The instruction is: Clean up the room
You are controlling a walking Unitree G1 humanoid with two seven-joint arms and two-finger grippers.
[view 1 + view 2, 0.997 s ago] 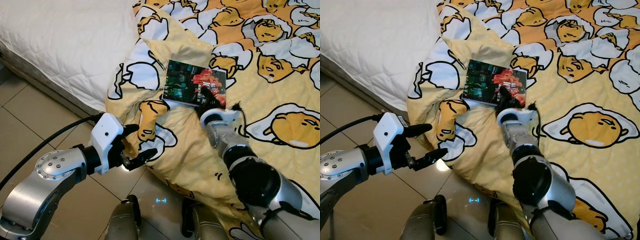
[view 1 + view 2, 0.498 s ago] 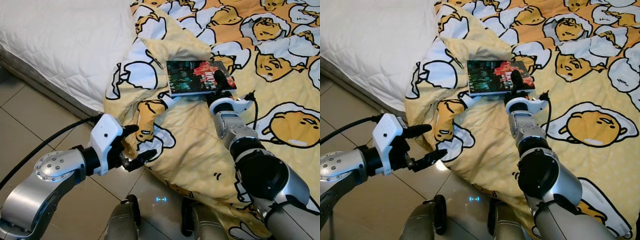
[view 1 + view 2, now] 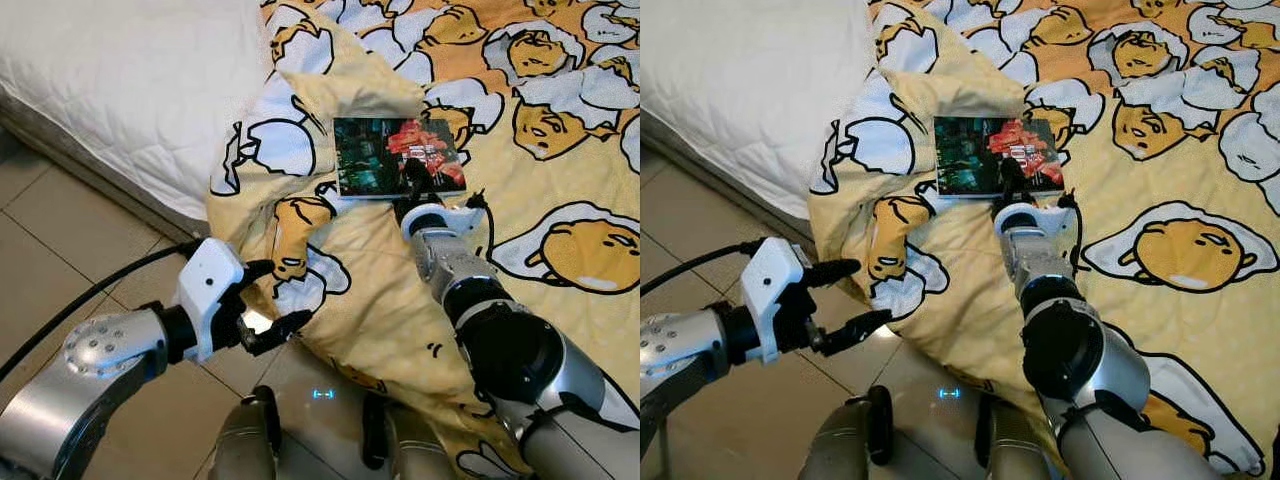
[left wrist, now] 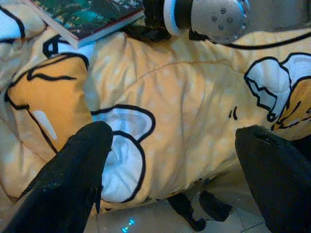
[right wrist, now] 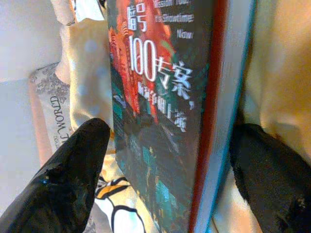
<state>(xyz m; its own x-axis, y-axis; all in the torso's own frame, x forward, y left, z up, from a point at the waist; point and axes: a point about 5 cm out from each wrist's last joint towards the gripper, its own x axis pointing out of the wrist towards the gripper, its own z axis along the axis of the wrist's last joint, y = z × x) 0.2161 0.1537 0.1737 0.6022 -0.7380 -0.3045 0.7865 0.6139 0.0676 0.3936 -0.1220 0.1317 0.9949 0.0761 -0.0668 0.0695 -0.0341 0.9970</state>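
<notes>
A book (image 3: 395,158) with a dark green and red cover lies on the yellow egg-print blanket (image 3: 560,180) on the bed. My right gripper (image 3: 413,190) is at the book's near edge, open around it. One finger (image 5: 73,179) is above the cover, clear of it, and the other finger (image 5: 274,184) is under the book. My left gripper (image 3: 270,298) is open, low beside the blanket's hanging corner (image 4: 121,145) above the floor, with nothing between its fingers.
A bare white quilted mattress (image 3: 120,90) fills the upper left, and its edge drops to the tiled floor (image 3: 60,230). The blanket bunches in folds left of the book and spills over the bed's edge. My own legs (image 3: 250,440) stand below.
The book has turned from a slant to lie squarer on the blanket, with my right gripper staying at its near edge. My left gripper has sunk slightly.
</notes>
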